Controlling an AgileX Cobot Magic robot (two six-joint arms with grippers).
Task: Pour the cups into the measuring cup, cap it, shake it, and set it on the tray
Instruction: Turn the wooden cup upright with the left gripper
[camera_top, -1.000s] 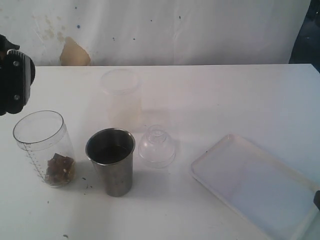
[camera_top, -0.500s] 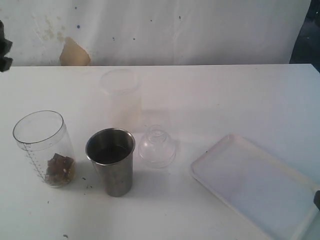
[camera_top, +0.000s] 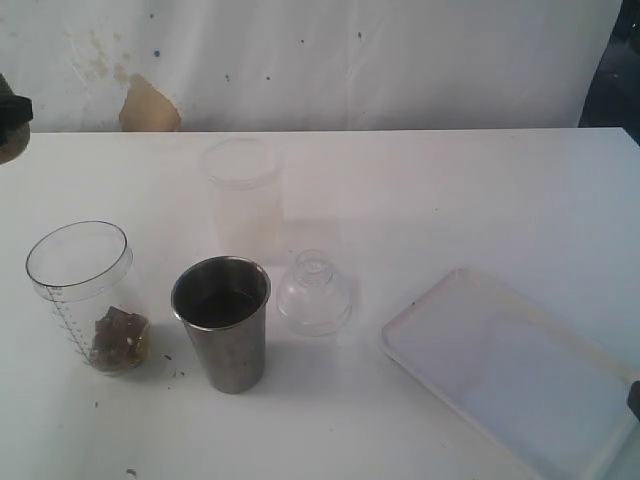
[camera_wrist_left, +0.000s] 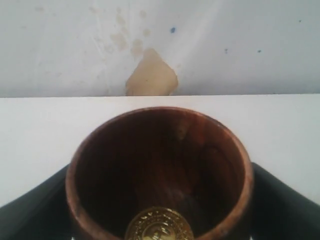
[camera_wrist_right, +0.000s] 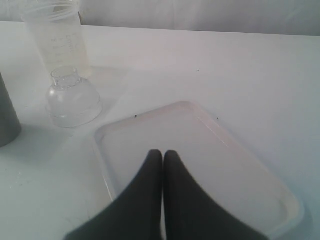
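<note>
1. White worktop carries everything, w/ a stained white wall behind. We go front to back.
2. Nearest is the tray, front right, flat on the worktop. The right gripper hangs just over it, fingers pressed together w/ nothing btw them. We judge it's parked there out of the way, as the tray is only needed at the end.
3. The steel tumbler stands upright front centre, dark inside, so prob. not yet poured. It's well apart from both grippers.
4. The measuring cup is just left of the tumbler, upright, mouth open, w/ brown chunks at its base. We think it's left uncapped to take the pours.
5. The dome lid sits just behind-right of the tumbler, wide side down, handy for capping.
6. The frosted cup is further back, touching nothing.
7. Farthest, w/ only a sliver showing at the exterior view's left edge, is the left gripper. It's clamped on the wooden cup, one jaw on each side of the body. The inside looks bare except a gold emblem, so we reckon the chunks came from it. The measuring cup sits well apart from this gripper, nearer the front.
</note>
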